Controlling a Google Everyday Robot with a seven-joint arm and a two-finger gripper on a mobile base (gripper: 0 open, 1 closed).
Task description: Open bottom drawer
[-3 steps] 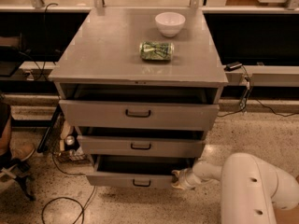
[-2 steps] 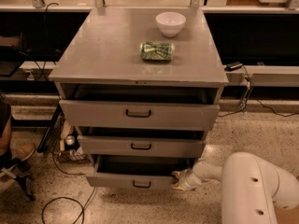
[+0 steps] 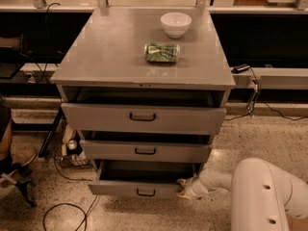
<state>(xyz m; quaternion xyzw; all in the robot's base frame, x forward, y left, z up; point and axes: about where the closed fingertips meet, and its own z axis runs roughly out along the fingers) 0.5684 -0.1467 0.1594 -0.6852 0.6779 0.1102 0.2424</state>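
The grey metal cabinet [image 3: 144,57] has three drawers. The bottom drawer [image 3: 134,189] is the lowermost, with a shallow flat front and a small dark pull handle [image 3: 145,193]. It stands pulled out, with its dark inside showing above the front panel. My gripper [image 3: 183,188] is at the right end of the bottom drawer's front, on its right corner. The white arm [image 3: 262,191] reaches in from the lower right. The middle drawer [image 3: 144,150] and top drawer [image 3: 142,117] also stand slightly out.
A white bowl [image 3: 175,24] and a green can [image 3: 161,52] sit on the cabinet top. Cables [image 3: 62,215] lie on the speckled floor at the lower left, beside a chair base [image 3: 19,186]. A power strip and cord [image 3: 245,76] hang at the right.
The bottom drawer has come a little further out. My gripper stays at its right front corner.
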